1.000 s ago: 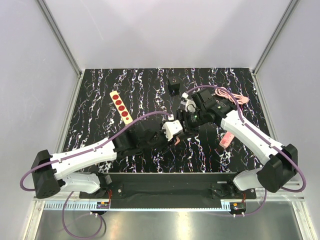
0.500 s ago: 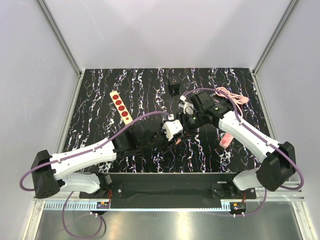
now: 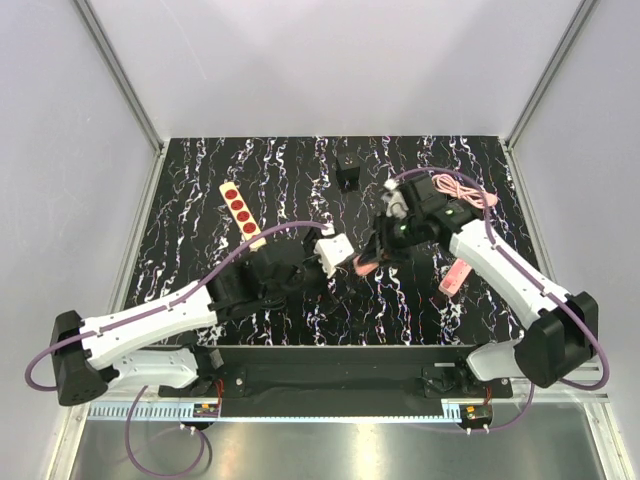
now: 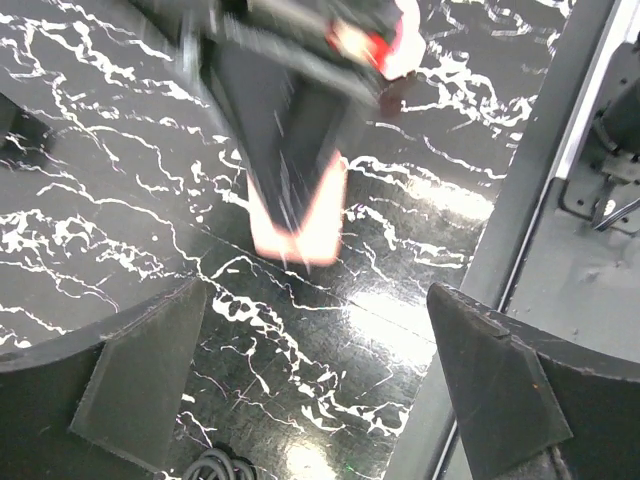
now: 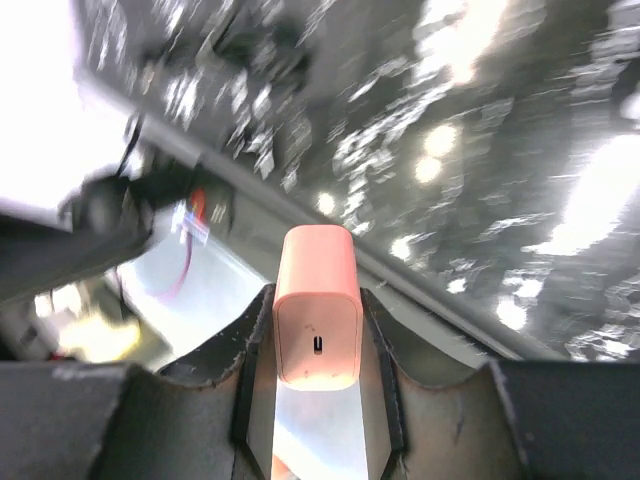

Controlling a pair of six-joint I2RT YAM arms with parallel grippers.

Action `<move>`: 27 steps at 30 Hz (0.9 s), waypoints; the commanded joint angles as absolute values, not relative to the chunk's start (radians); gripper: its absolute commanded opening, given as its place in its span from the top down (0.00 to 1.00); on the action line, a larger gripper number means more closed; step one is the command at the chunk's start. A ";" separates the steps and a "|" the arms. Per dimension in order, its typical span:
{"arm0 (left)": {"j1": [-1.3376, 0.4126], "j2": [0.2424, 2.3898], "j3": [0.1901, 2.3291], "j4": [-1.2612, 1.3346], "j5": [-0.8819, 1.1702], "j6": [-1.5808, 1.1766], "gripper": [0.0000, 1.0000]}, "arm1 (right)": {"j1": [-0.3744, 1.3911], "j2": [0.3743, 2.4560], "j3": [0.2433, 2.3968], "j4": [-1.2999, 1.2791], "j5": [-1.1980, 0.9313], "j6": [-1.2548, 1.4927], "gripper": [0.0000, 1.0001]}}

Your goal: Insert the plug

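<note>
The plug [image 5: 318, 320], a small pink charger block with a slot-shaped port in the end facing the right wrist camera, is pinched across its two flat sides by my right hand [image 3: 373, 254]. It is held over the middle of the desk [image 3: 300, 170], well apart from the power strip [image 3: 241, 214] with its red sockets at the left. I judge it to be light, rigid plastic with smooth, rounded faces, so it could twist or slide between the pads when pushed into a socket. I would keep the grip square on the broad sides and close to the body's middle. I cannot see its pins in any view. My left hand [image 4: 315, 300] is spread wide and empty, just beside the plug, looking down at the blurred pink body.
</note>
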State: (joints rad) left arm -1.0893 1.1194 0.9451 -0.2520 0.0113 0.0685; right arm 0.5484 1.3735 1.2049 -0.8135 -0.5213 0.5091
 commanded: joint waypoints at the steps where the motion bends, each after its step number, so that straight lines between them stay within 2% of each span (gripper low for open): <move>1: -1.094 1.065 0.940 -0.224 -0.011 0.042 0.01 | 0.407 1.325 1.252 -0.876 -0.353 0.523 1.00; 4: -1.094 1.023 0.943 -0.273 -0.078 0.019 0.01 | 0.293 1.299 1.295 -0.955 -0.234 0.509 1.00; 5: -1.094 1.009 0.942 -0.284 -0.137 0.015 0.01 | 0.275 1.296 1.311 -0.986 -0.086 0.509 1.00; 8: -1.094 0.965 0.956 -0.325 -0.274 0.003 0.01 | 0.201 1.305 1.367 -1.098 0.130 0.518 1.00; 17: -1.092 0.911 0.973 -0.399 -0.380 -0.006 0.01 | -0.067 1.426 1.364 -1.057 0.187 0.517 1.00; 27: -1.094 0.917 0.942 -0.416 -0.472 0.020 0.01 | -0.120 1.681 1.433 -0.922 0.216 0.482 1.00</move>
State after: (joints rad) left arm -1.0908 0.9249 0.9463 -0.4282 -0.4030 0.0006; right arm -0.1081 1.6413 1.3708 -0.9840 0.1745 0.5011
